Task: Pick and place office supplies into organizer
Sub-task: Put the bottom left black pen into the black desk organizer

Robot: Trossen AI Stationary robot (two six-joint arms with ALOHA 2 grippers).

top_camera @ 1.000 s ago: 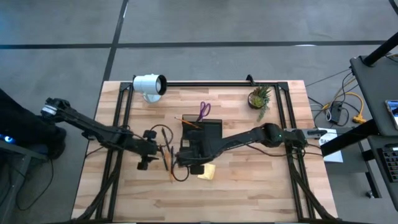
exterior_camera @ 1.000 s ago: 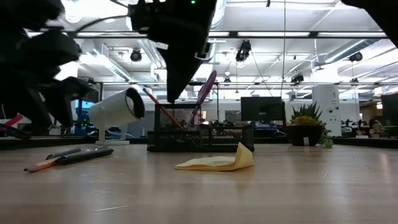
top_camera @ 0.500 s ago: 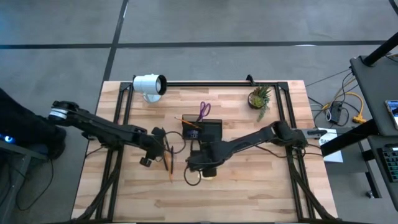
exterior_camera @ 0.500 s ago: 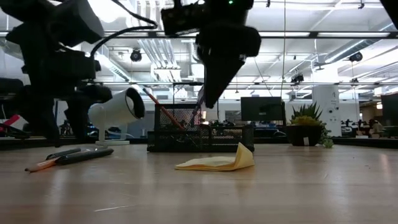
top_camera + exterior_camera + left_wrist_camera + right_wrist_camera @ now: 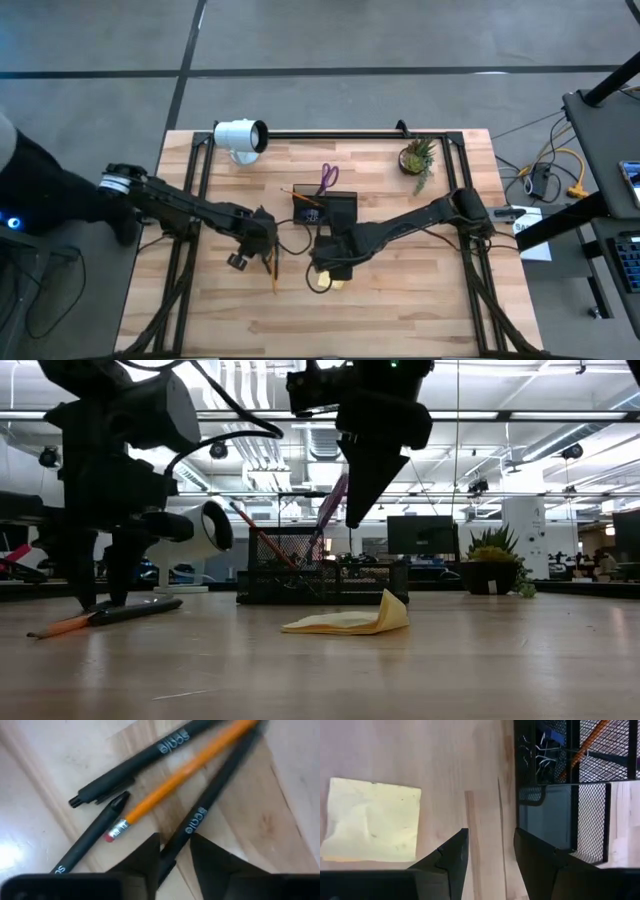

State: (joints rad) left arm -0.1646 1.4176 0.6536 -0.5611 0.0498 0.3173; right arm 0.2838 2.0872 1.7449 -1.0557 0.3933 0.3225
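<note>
Three dark pens [image 5: 150,751] and an orange pencil [image 5: 185,770] lie flat on the table, crossing one another. My left gripper [image 5: 175,837] is open and low over them [image 5: 100,600], one finger on each side of one dark pen [image 5: 200,815]. My right gripper [image 5: 491,832] is open and hangs above the table [image 5: 355,520], between the yellow sticky-note pad [image 5: 370,820] and the organizer [image 5: 560,795]. The pad lies on the table with one edge curled up [image 5: 350,622]. The purple-handled scissors [image 5: 328,178] and another orange pencil [image 5: 300,195] stand in the organizer's [image 5: 335,210] taller compartment.
A white cylindrical lamp [image 5: 240,137] stands at the far left of the table and a small potted plant [image 5: 418,157] at the far right. Black frame rails [image 5: 330,133] run along the far edge and both sides. Bare wood lies along the near edge.
My left gripper has moved toward the table's right and come down onto the pens. My right gripper has moved from beside the organizer toward the right edge, ending above the table by the sticky-note pad. The supplies have kept still.
</note>
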